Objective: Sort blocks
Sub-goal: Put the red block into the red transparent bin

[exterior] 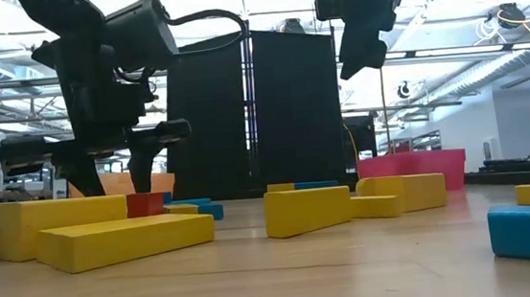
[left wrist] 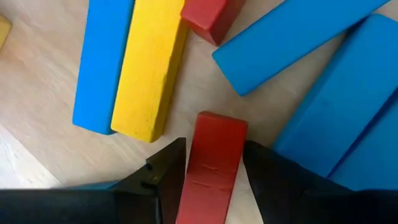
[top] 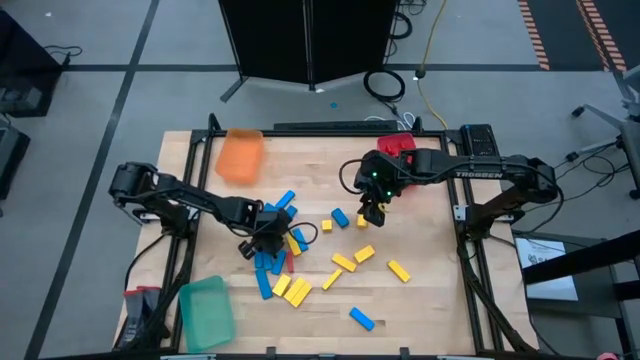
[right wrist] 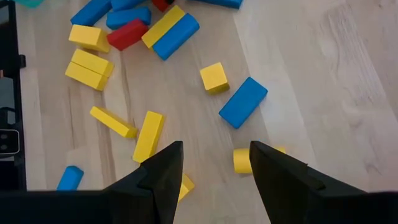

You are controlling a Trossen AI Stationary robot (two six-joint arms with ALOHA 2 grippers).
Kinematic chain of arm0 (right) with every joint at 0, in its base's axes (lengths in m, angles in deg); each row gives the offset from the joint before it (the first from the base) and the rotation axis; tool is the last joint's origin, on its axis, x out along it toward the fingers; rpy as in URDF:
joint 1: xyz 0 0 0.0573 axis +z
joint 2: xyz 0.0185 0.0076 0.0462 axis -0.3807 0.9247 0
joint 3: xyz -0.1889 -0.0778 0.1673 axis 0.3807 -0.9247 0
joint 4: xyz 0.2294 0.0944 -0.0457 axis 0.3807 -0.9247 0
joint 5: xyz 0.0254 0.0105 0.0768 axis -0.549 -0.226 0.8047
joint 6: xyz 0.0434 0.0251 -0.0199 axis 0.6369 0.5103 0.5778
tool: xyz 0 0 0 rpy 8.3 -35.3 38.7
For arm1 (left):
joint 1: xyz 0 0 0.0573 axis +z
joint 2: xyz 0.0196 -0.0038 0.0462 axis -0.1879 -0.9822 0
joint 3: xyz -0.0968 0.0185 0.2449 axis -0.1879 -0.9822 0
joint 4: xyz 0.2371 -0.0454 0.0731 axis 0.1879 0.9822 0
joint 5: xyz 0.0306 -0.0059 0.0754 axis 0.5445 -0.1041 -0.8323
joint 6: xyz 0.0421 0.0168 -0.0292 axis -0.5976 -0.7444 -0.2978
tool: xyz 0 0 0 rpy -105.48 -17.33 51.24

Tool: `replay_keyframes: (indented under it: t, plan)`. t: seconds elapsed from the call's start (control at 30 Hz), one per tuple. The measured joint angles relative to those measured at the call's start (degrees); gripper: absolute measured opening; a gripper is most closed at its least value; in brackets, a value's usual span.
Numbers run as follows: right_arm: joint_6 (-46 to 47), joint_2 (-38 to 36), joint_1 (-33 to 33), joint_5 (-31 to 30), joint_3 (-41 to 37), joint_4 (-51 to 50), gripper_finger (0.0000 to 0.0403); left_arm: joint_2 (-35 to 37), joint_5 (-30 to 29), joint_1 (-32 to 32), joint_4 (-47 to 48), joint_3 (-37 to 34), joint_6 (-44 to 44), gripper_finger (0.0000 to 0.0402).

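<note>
Yellow, blue, red blocks [right wrist: 242,102] scattered on wooden table [right wrist: 348,74].

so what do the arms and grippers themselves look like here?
Both arms are black, jointed links. The right arm carries white TROSSEN lettering, with small green lights near its wrist. Black cable loops by the left arm's wrist. The left gripper and right gripper each have two dark, wedge-shaped fingers.

Two dark jointed arms, blk cables; right arm [top: 490,172] w/ white lettering, green LED.
</note>
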Motion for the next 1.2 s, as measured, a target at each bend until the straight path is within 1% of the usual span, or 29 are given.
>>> replay_keyframes:
  t: [0.07,0.2,0.33,0.5,0.73,0.83,0.93,1.03,1.13,1.2]
  plan:
    - [0.0,0.0,0.0,0.0,0.0,0.0,0.0183,-0.3,0.2,0.0,0.6,0.0,-0.4,0.0155]
    - [0.0,0.0,0.0,0.0,0.0,-0.2,0.0183,-0.3,0.1,0.0,1.2,0.1,-0.3,0.0103]
    - [0.0,0.0,0.0,0.0,0.0,-0.1,0.0183,-0.3,-0.7,0.0,1.5,0.4,1.0,0.0102]
    - [0.3,-0.1,0.0,0.0,0.0,-0.1,0.0183,0.9,-6.4,0.9,1.5,2.4,9.1,0.0102]
    - [0.4,-1.9,0.0,-0.3,0.0,0.8,0.0183,8.1,-10.3,6.6,-3.2,4.2,21.8,0.0102]
    - [0.4,-2.9,-0.2,-0.5,0.0,1.3,0.0183,12.7,-10.7,9.3,-6.7,5.2,27.1,0.0102]
    - [0.4,-3.4,-0.4,-2.1,0.0,2.1,0.0183,17.6,-11.0,11.6,-10.3,5.1,31.9,0.0102]
    - [-1.0,-3.9,-0.6,-4.3,0.0,4.1,0.0183,23.2,-11.4,13.4,-18.1,5.1,37.6,0.0102]
    - [-2.8,-4.0,-0.6,-6.4,0.0,9.9,0.0183,28.1,-11.3,14.8,-26.6,5.2,41.2,0.0102]
    - [-3.9,-4.0,-0.9,-6.5,0.0,14.2,0.0183,30.6,-11.6,15.5,-33.2,5.2,42.8,0.0102]
